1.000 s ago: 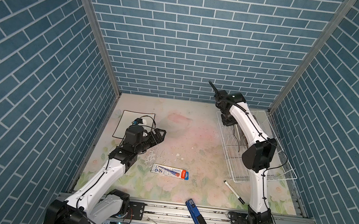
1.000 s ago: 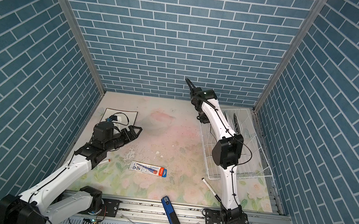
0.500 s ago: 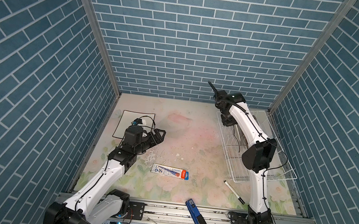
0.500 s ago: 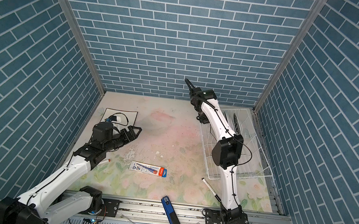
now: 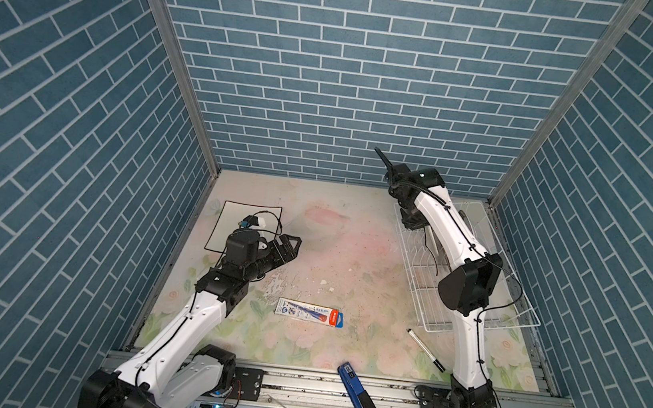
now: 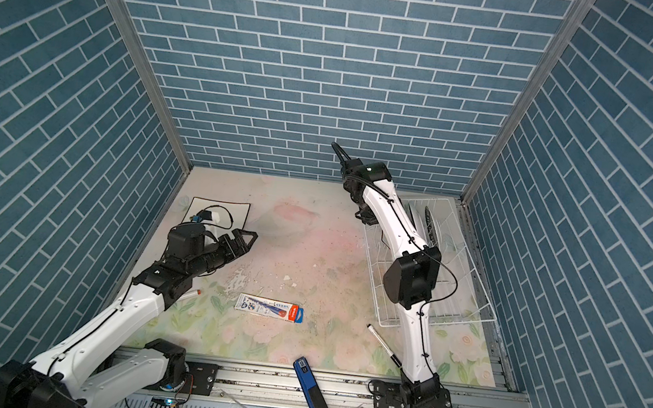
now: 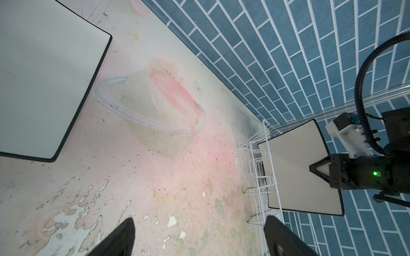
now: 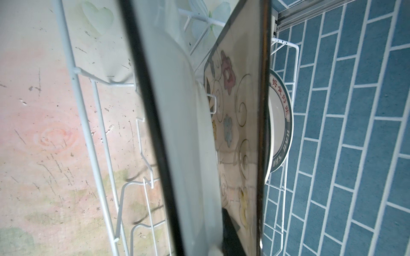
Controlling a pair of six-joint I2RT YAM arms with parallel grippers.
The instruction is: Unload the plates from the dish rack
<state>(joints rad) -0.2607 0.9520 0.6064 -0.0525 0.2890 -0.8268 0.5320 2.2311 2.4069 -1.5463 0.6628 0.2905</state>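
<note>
Plates [image 6: 430, 225] stand on edge at the far end of the white wire dish rack [image 5: 413, 282], which sits on the right side of the floral table [image 5: 331, 256]. The right gripper [image 7: 316, 170] reaches down into that end, its fingers clamped on the upper edge of a plain square plate [image 7: 295, 177], white with a thin black rim, which stands upright between the prongs. In the right wrist view this plate's rim runs the length of the picture, and one dark finger [image 8: 230, 232] presses on the face that is turned toward the flowered plate [image 8: 239, 110]. Behind the flowered plate stands a round plate [image 8: 281, 124] with a dark teal lettered rim, nearest the rack's end wall. On the left of the table the left gripper [image 5: 290, 247] hovers high with its fingers [image 7: 124, 237] spread wide and nothing between them but bare tabletop. A flat square plate [image 5: 227, 219] lies on the table just beside it, clear of both fingers.
</note>
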